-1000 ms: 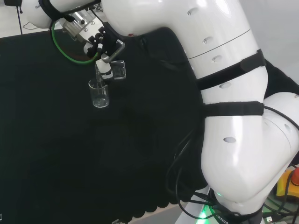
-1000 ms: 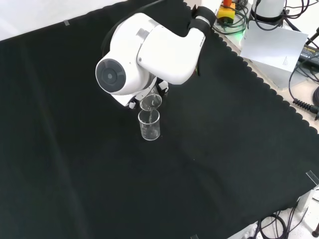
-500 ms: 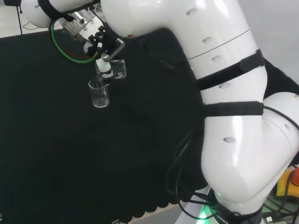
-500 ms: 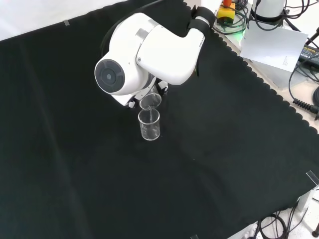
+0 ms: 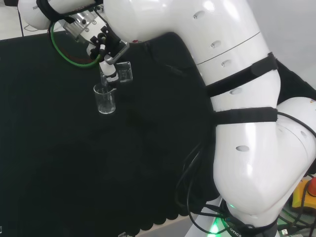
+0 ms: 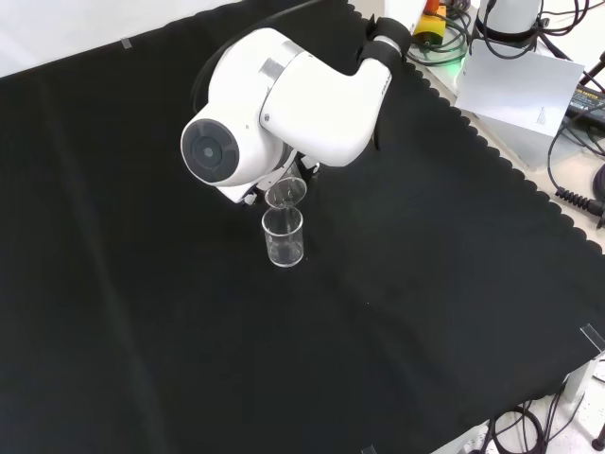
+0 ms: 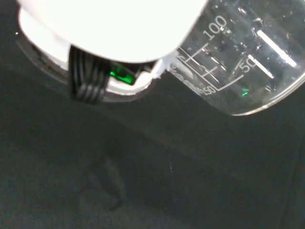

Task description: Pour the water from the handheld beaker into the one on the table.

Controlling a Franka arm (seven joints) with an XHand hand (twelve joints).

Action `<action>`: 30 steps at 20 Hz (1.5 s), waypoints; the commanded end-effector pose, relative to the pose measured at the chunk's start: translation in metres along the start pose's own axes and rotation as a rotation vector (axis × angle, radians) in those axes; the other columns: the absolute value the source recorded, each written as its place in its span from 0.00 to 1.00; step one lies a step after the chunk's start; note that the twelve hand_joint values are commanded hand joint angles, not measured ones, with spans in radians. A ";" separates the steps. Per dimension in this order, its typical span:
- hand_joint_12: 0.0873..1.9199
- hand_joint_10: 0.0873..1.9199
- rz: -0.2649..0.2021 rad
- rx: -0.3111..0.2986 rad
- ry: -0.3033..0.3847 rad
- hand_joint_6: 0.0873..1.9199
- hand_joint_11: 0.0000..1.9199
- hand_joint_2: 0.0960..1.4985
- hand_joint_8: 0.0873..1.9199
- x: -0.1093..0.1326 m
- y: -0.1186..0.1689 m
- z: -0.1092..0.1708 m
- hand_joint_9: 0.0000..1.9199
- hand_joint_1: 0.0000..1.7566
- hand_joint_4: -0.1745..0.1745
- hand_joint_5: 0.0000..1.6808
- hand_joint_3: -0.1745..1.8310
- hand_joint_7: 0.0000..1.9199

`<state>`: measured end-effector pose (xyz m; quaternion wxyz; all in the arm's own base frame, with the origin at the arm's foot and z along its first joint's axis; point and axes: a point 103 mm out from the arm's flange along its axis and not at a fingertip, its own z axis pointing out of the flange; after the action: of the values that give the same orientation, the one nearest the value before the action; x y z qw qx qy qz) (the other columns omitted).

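- From the front, the arm's big white link (image 6: 284, 104) covers the hand; whether its fingers curl can't be seen there.
- The handheld beaker (image 7: 243, 62) runs off the wrist picture's edge, its rim out of sight.
- Water level in the table beaker (image 5: 105, 100), below the fingers, is unreadable.

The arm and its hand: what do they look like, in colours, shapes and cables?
The arm has big glossy white rounded links, black bands across them, and a round grey cap on one link. A green cable loops beside the black and white hand.
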<state>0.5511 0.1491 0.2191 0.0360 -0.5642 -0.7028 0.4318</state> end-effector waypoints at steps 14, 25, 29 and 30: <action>0.36 0.41 0.004 0.036 -0.021 0.45 0.61 0.35 0.44 0.004 -0.001 -0.001 0.76 0.74 0.00 0.69 0.51 0.64; 0.36 0.41 0.014 0.048 -0.032 0.45 0.61 0.35 0.44 0.006 -0.002 -0.002 0.76 0.74 0.00 0.69 0.51 0.64; 0.36 0.41 0.007 0.050 -0.028 0.45 0.61 0.35 0.44 0.004 -0.001 -0.001 0.76 0.74 0.00 0.69 0.51 0.64; 0.36 0.41 0.007 0.048 -0.026 0.45 0.61 0.35 0.44 0.003 -0.001 -0.001 0.76 0.74 0.00 0.69 0.51 0.64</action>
<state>0.5494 0.1550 0.2192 0.0364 -0.5602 -0.6893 0.4579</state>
